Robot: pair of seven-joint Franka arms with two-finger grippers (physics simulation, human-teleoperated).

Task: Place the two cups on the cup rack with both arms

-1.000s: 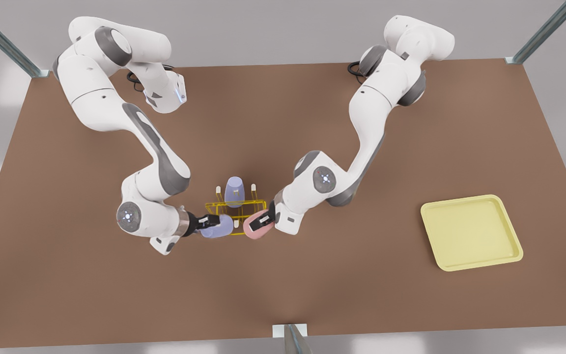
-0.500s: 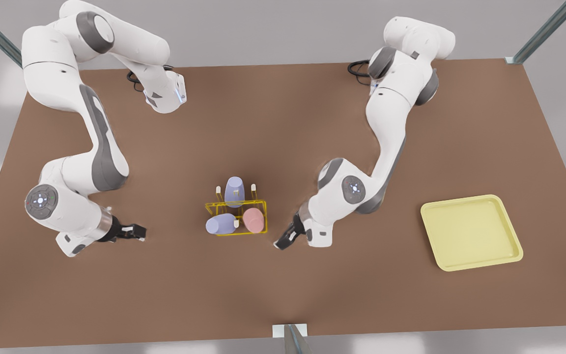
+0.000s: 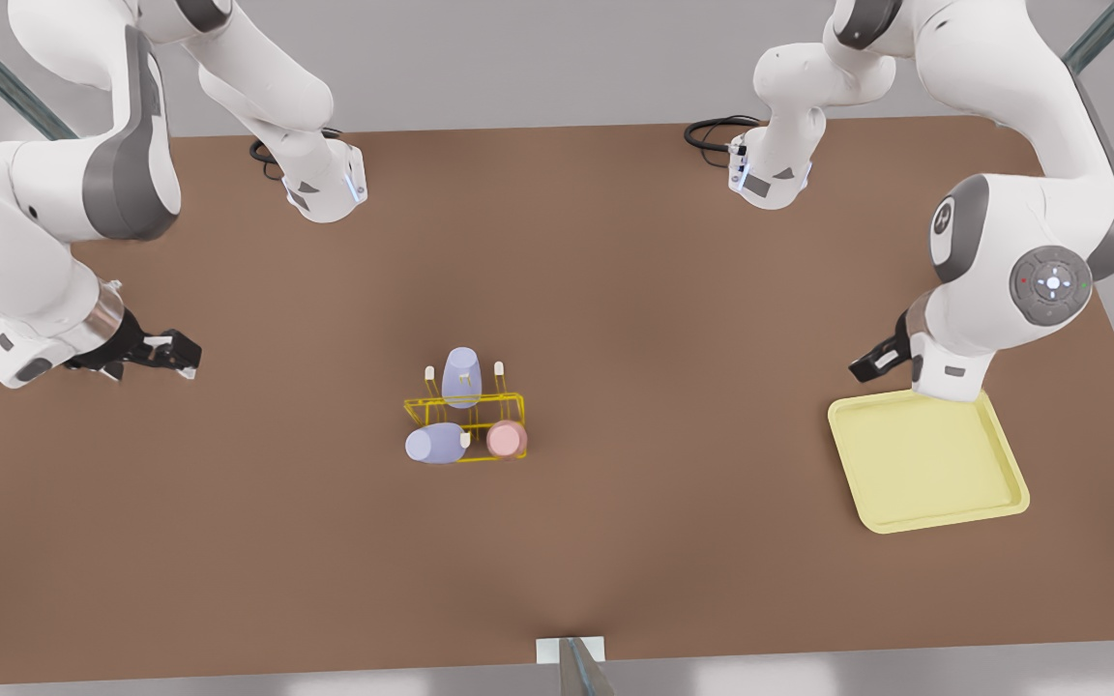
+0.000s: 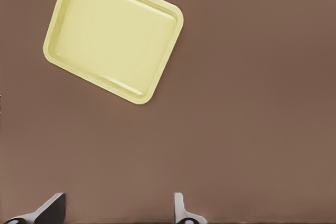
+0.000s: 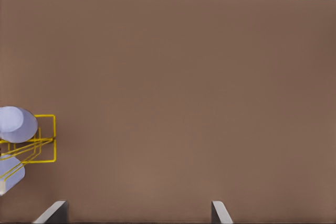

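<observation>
The cup rack (image 3: pixel 465 418), a small yellow wire frame with white-tipped pegs, stood near the middle of the brown table (image 3: pixel 615 290). The lavender cup (image 3: pixel 434 443) lay over a near-side peg, its long axis almost level and running across the front view, its closed base pointing to the front view's left. The salmon cup (image 3: pixel 507 438) sat just beside it on the next peg, seen nearly end-on as a round disc, its axis pointing up toward the camera. A second lavender cup (image 3: pixel 461 375) hung upside down on a far-side peg.

My right gripper (image 3: pixel 180 354) hung over bare table at the front view's left, well apart from the rack, fingers spread and empty. My left gripper (image 3: pixel 862 367) hung at the front view's right, by the far edge of the pale yellow tray (image 3: pixel 934 512), fingers likewise apart with nothing between them.

Half a second before, both grippers had been nearer the rack; each had since drawn outward and its arm had risen. The salmon cup, looking longer then, now showed rounder. The lavender cup lay as before.
</observation>
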